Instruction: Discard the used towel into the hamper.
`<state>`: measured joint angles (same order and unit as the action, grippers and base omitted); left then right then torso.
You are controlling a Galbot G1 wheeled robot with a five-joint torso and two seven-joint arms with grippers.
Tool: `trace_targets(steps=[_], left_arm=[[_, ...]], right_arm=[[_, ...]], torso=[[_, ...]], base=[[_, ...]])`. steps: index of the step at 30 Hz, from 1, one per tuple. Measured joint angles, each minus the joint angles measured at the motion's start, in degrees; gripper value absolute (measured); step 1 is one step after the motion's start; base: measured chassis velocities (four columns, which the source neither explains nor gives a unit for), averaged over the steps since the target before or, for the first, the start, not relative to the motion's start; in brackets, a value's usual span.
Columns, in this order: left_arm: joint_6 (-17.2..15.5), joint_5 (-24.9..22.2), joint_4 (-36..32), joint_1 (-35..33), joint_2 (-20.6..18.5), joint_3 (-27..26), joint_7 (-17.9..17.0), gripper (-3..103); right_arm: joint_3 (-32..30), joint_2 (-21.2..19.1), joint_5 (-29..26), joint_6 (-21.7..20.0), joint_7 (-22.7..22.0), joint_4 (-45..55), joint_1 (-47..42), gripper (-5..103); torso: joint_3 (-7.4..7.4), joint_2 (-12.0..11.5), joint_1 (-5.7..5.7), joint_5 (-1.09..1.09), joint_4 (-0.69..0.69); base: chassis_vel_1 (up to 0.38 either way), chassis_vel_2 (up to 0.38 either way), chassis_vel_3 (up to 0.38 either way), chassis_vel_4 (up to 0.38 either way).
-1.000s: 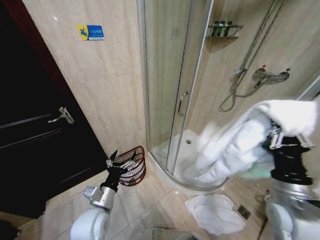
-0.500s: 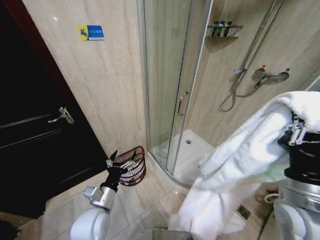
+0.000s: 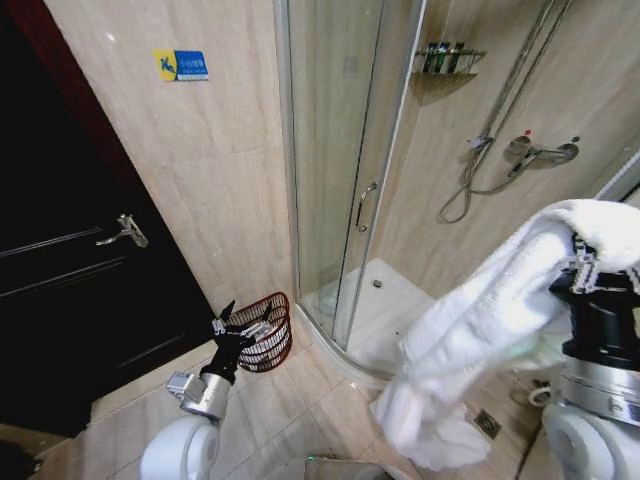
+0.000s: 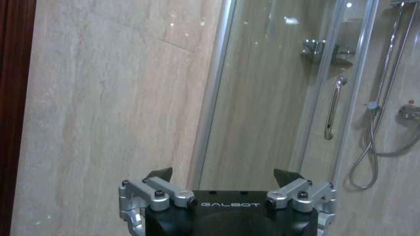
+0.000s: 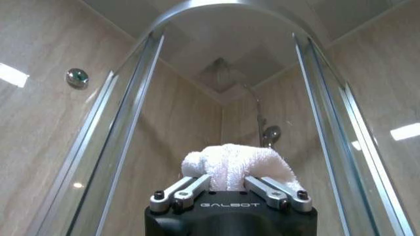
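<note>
Head view gives us the bathroom, with the curved glass shower enclosure [image 3: 345, 180] as the biggest thing, standing far and centre against the beige tiled wall, and a dark door [image 3: 70, 260] on the left. On the right we see the white towel [image 3: 480, 330], a long bulky fold draped over the right gripper [image 3: 597, 262] and hanging down and to the left, its lower end bunched just above the floor near the shower's curved base. Half a second ago the towel hung lower and wider, spreading across the floor tiles near us. Now its lower end sits higher and further right, and the raised top has dropped slightly. A second ago it was bunched up high, with a separate heap of white cloth on the floor below it.

Our right gripper is clamped on the towel; in the right wrist view a tuft of white terry [image 5: 231, 166] bulges between its closed fingers [image 5: 180, 192].

The hamper [image 3: 264, 331] stands on the floor at the far left of the shower, against the wall, well apart from the towel. We cannot tell what lies inside it, since the left gripper [image 3: 247, 314] sits in front of its mesh. That gripper hangs idle with its fingers [image 4: 159, 173] spread apart, holding nothing, exactly where it was before.
</note>
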<state>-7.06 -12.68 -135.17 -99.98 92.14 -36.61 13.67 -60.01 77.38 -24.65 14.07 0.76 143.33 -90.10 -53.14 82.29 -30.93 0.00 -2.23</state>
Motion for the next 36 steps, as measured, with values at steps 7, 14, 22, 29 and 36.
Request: trace_targets(steps=[7, 14, 22, 29, 36], left_arm=[[0.0, 0.0, 0.0, 0.0, 0.0, 0.0, 0.0, 100], [0.0, 0.0, 0.0, 0.0, 0.0, 0.0, 0.0, 100], [0.0, 0.0, 0.0, 0.0, 0.0, 0.0, 0.0, 100], [0.0, 0.0, 0.0, 0.0, 0.0, 0.0, 0.0, 100], [0.0, 0.0, 0.0, 0.0, 0.0, 0.0, 0.0, 100]], right_arm=[[-0.1, -0.2, 0.0, 1.1, 0.3, 0.0, 0.1, 5], [-0.6, -0.8, 0.3, 1.3, 0.5, 0.0, 0.1, 5], [-0.9, -0.8, 0.7, 1.7, 0.9, -0.1, 0.1, 5], [-0.9, -0.9, 0.6, 2.7, 0.8, -0.1, 0.2, 5], [-1.2, -1.1, 0.4, 3.8, 0.6, -0.1, 0.2, 5]], torso=[[0.00, 0.0, 0.00, 0.00, 0.00], [0.00, 0.0, 0.00, 0.00, 0.00], [0.00, 0.0, 0.00, 0.00, 0.00], [0.00, 0.0, 0.00, 0.00, 0.00], [0.01, 0.0, 0.00, 0.00, -0.02]], base=[[0.000, 0.000, 0.000, 0.000], [0.000, 0.000, 0.000, 0.000], [0.000, 0.000, 0.000, 0.000], [0.000, 0.000, 0.000, 0.000], [0.030, 0.039, 0.037, 0.030]])
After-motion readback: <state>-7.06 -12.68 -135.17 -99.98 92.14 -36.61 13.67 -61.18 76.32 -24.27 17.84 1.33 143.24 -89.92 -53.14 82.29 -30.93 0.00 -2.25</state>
